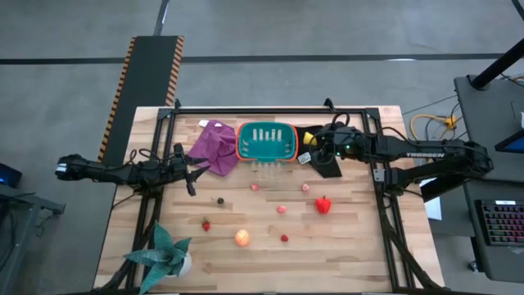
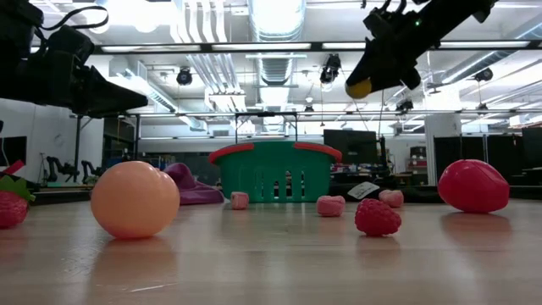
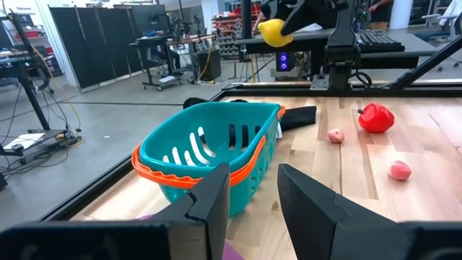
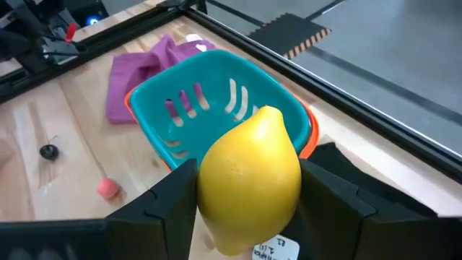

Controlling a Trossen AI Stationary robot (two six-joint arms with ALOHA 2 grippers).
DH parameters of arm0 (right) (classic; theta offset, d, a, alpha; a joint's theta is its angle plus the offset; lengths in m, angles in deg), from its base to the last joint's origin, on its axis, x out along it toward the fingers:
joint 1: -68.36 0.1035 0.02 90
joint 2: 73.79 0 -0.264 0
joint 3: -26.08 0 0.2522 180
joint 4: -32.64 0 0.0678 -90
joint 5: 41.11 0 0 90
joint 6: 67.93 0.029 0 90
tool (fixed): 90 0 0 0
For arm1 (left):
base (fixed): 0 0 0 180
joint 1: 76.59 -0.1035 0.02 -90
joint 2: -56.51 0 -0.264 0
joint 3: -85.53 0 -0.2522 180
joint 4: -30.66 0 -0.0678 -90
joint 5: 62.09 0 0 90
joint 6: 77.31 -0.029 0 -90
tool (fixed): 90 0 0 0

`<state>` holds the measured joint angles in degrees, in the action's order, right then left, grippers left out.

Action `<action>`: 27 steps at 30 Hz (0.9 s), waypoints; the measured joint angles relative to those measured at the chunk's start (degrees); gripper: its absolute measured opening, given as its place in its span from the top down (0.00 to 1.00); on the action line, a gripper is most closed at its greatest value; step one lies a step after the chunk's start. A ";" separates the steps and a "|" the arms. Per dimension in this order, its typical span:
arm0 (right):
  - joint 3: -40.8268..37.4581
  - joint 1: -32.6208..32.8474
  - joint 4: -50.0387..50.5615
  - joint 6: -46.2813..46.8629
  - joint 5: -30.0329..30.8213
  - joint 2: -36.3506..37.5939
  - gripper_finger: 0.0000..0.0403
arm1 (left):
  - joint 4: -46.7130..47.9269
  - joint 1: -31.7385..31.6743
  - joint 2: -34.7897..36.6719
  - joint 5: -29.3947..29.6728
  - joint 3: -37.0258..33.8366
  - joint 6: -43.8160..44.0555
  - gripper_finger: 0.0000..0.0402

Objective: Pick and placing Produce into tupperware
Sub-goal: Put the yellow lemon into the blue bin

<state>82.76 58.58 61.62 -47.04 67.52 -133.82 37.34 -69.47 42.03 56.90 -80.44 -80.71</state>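
- Right gripper (image 4: 249,209) clamped on yellow lemon (image 4: 249,180), raised just beside the teal basket (image 1: 266,141).
- Left gripper (image 3: 253,198) fingers apart, by purple cloth (image 1: 213,146).
- Other produce scattered on table (image 1: 344,246).

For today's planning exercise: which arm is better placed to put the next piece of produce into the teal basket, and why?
The right. Its gripper already grips the yellow lemon in the air beside the teal basket. The left gripper is open and empty beside the purple cloth.
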 joint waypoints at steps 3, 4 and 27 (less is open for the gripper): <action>-0.07 0.00 -0.07 -0.13 0.00 0.00 0.51 | 0.01 -0.01 -0.01 -0.01 0.00 0.00 0.74; -0.07 0.00 -0.15 -0.13 0.00 -0.08 0.51 | 0.00 -0.01 0.00 -0.02 0.00 0.00 0.74; 0.46 -0.02 -8.97 -5.02 -0.63 -6.66 0.51 | -0.01 -0.01 -0.02 -0.01 0.00 0.00 0.74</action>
<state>83.22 58.56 52.65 -52.06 66.89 -140.48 37.33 -69.48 42.01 56.89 -80.44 -80.71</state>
